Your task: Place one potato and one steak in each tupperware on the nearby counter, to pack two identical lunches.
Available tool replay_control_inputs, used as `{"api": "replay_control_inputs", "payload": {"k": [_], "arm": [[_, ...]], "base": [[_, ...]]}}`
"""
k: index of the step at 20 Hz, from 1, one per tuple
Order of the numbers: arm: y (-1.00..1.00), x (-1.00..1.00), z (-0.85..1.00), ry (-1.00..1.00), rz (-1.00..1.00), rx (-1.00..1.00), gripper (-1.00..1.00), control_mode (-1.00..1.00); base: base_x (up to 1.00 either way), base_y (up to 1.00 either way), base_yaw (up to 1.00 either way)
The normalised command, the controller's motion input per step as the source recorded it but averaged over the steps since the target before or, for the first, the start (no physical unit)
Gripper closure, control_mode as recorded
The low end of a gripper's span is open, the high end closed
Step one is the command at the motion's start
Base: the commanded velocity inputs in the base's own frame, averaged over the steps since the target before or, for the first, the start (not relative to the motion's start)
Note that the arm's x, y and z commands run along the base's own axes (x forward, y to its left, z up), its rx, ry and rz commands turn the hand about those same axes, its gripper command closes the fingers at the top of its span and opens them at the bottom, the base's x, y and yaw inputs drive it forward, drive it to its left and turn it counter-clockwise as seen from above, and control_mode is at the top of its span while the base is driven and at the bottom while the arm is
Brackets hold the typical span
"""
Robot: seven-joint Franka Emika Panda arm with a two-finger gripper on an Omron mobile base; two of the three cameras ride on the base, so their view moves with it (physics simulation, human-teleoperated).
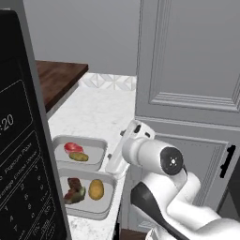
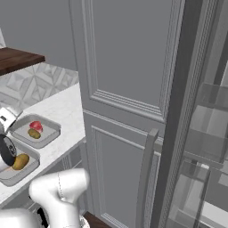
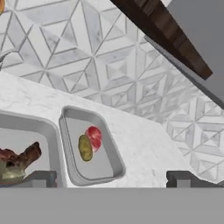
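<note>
Two light-grey tupperware trays sit side by side on the white marbled counter [image 1: 98, 112]. The far tupperware [image 1: 95, 151] [image 2: 49, 131] [image 3: 109, 157] holds a flat red steak [image 1: 72, 146] [image 3: 94, 136] and an olive-yellow potato [image 1: 78, 156] [image 3: 85, 147]. In the near tupperware [image 1: 107, 197] [image 3: 49, 133] lie a lumpy brown steak [image 1: 73, 189] [image 3: 19, 159] and a golden potato [image 1: 96, 189] [image 2: 20, 161]. My gripper [image 3: 111, 179] is open and holds nothing. It hovers at the counter's edge beside the trays, facing the far one. My white hand [image 1: 123, 154] is just right of both trays.
A dark microwave panel [image 1: 18, 154] fills the left foreground. A tall grey cabinet door [image 1: 187, 93] rises right of the counter, with a black handle [image 1: 228, 161] lower down. A dark brown wooden surface [image 1: 58, 77] and a tiled backsplash [image 3: 109, 65] lie behind the trays.
</note>
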Motion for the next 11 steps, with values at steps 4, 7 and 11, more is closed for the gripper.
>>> {"api": "replay_control_inputs", "payload": {"k": [4, 7, 11], "arm": [[-0.23, -0.62, 0.72, -0.11, -0.01, 0.11, -1.0, -1.0], [-0.42, -0.8, 0.12, 0.0, -0.02, 0.1, -1.0, -1.0], [-0.6, -0.72, -0.04, 0.04, -0.03, 0.03, -1.0, -1.0]], "base": [[0.0, 0.0, 0.0], [0.0, 0.0, 0.0], [0.0, 0.0, 0.0]]}}
